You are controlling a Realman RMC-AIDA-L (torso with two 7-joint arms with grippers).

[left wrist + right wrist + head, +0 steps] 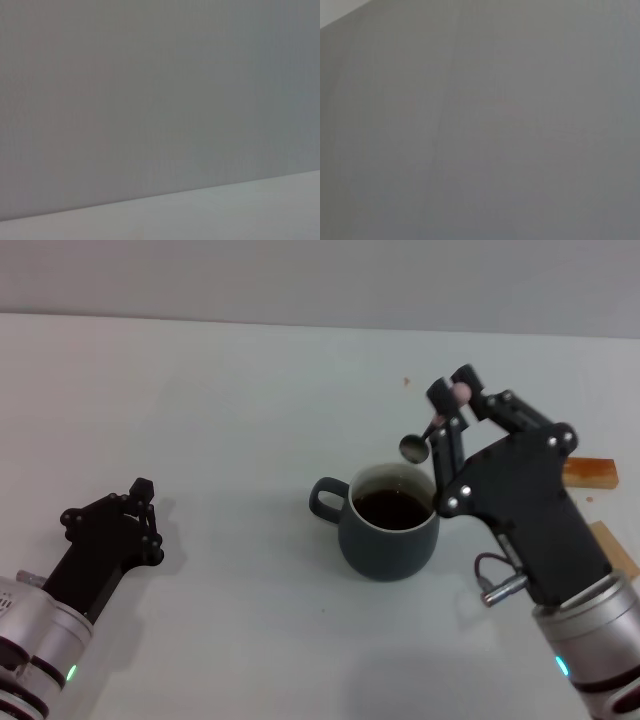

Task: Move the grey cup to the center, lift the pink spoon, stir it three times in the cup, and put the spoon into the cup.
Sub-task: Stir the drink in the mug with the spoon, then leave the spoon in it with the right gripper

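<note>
Right gripper [452, 405] jaws clenched on the pink spoon [428, 430], bowl hanging just below the jaws | grey cup [385, 523] on the desk [230, 400] right under them, spoon above its rim | left gripper [140, 502] parked well off, jaws look closed, empty

Grey cup [388, 535]: squat dark blue-grey mug sitting upright on the white table [220, 420], roughly mid-table. Loop handle is pointing toward the robot's left. Pale rim and inside, holding dark brown liquid. Pink spoon [432, 426]: small, grey metal bowl and neck, pale pink handle. It's hanging in the air just above the cup's far right rim, tilted, bowl end lower and clear of the liquid, handle end pointing up and away.
</note>
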